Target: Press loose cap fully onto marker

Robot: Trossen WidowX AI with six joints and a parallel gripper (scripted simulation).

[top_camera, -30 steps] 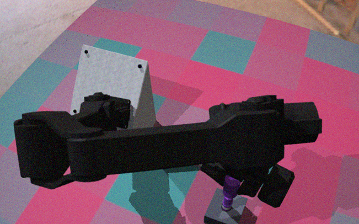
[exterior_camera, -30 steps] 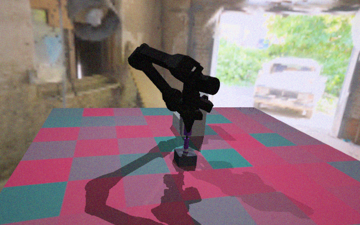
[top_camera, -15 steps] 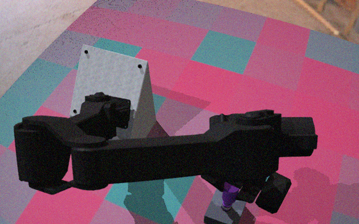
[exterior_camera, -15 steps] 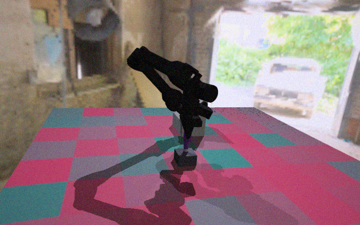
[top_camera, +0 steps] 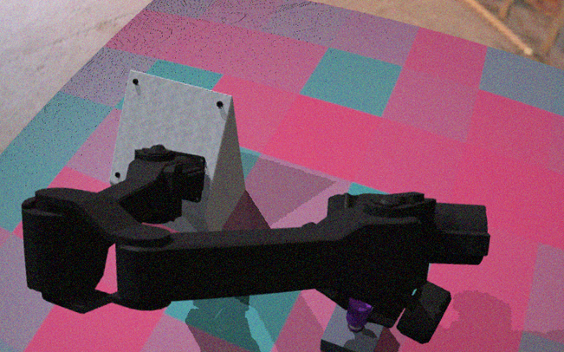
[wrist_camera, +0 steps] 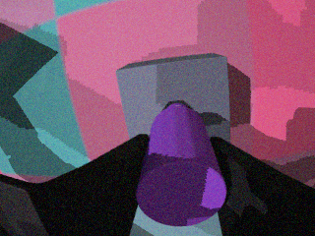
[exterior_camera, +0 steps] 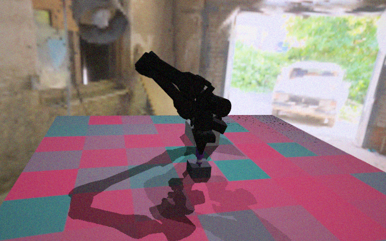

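Observation:
My gripper (top_camera: 362, 303) (exterior_camera: 200, 149) (wrist_camera: 179, 145) is shut on the purple cap (top_camera: 358, 313) (exterior_camera: 200, 154) (wrist_camera: 179, 172), which it holds upright or nearly so over the marker. The marker (top_camera: 354, 327) (exterior_camera: 199, 161) stands in the dark grey holder block (top_camera: 343, 348) (exterior_camera: 199, 172) (wrist_camera: 140, 98). Only a pale band at its foot shows below the cap; the rest is hidden. The cap is around the marker, low over the block. I cannot tell whether it is fully seated. The fingertips are close above the block.
A pale grey wedge-shaped stand (top_camera: 175, 119) with dark bolt heads is behind the arm, at the arm's base. The table (top_camera: 504, 189) (exterior_camera: 113, 182) has pink, teal and grey squares, with shadows of the arm around the block.

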